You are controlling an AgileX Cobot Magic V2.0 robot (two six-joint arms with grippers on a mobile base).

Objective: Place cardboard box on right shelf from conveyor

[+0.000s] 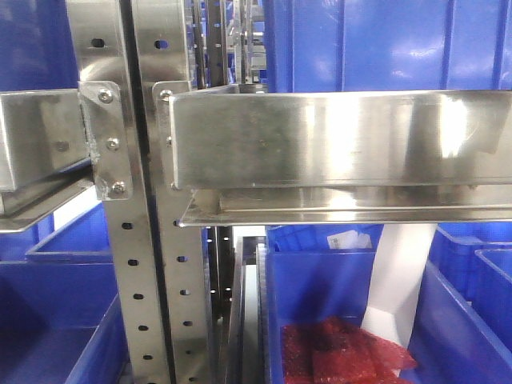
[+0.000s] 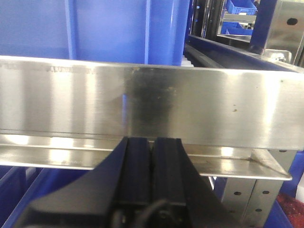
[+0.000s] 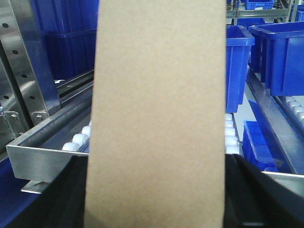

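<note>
The right end effector [image 3: 156, 194] is clamped on the cardboard box [image 3: 156, 95], held upright at the right shelf [image 3: 38, 159]'s front edge, before its white rollers [image 3: 78, 140]. The left end effector [image 2: 152, 164], fingers pressed together and empty, faces another steel lip [image 2: 190, 104].
</note>
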